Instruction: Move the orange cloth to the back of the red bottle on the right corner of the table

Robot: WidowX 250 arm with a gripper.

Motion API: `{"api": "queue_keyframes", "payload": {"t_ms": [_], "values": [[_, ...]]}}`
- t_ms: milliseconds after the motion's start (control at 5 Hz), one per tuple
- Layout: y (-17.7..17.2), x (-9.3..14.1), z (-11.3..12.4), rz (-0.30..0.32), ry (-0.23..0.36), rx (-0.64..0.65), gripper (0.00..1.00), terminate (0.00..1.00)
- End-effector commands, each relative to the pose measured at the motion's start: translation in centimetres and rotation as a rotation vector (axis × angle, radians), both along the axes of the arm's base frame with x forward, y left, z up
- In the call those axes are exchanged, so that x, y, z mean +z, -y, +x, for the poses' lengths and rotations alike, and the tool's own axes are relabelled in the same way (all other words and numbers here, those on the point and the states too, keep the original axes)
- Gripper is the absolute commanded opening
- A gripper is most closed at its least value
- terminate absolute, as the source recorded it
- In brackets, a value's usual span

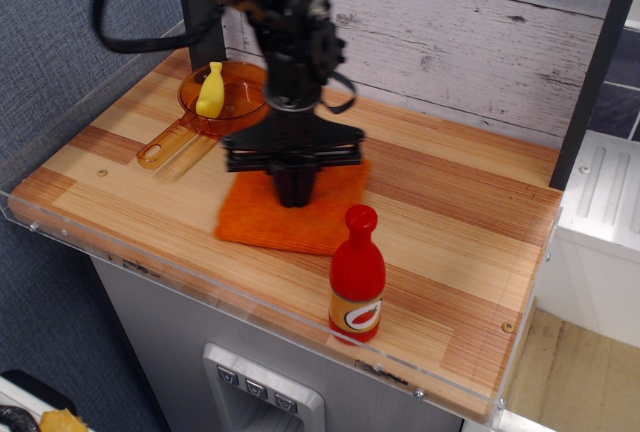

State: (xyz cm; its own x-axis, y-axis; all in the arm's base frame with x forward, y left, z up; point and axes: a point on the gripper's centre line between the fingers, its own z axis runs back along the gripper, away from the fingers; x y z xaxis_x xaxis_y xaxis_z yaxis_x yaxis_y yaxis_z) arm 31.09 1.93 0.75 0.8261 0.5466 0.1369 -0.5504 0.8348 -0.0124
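Note:
The orange cloth (283, 219) lies flat on the wooden table (460, 252), near the middle, just left of and behind the red bottle (357, 275). The bottle stands upright near the front edge, right of centre. My black gripper (294, 195) points straight down with its tip pressed on the cloth's middle. Its fingers are shut on the cloth. The cloth's near right corner almost reaches the bottle's cap.
An amber transparent pan (205, 112) with a small yellow bottle-shaped item (211, 90) in it sits at the back left. A grey plank wall (450, 42) runs along the back. A clear acrylic rim (250, 304) edges the front. A white unit (600, 222) stands to the right.

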Motion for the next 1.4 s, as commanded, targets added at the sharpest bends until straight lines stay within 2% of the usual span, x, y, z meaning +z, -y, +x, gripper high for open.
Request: {"api": "queue_keyframes", "payload": {"t_ms": [0,400,800,1200], "values": [[3.5,1.4,3.2,-0.06,0.076,0.024,0.0,0.0],[7.4,0.2,6.1,-0.082,0.12,-0.101,0.0,0.0],[9.8,1.5,7.5,-0.124,0.158,-0.22,0.0,0.0],[9.4,3.3,7.4,-0.078,0.175,-0.223,0.0,0.0]]}}
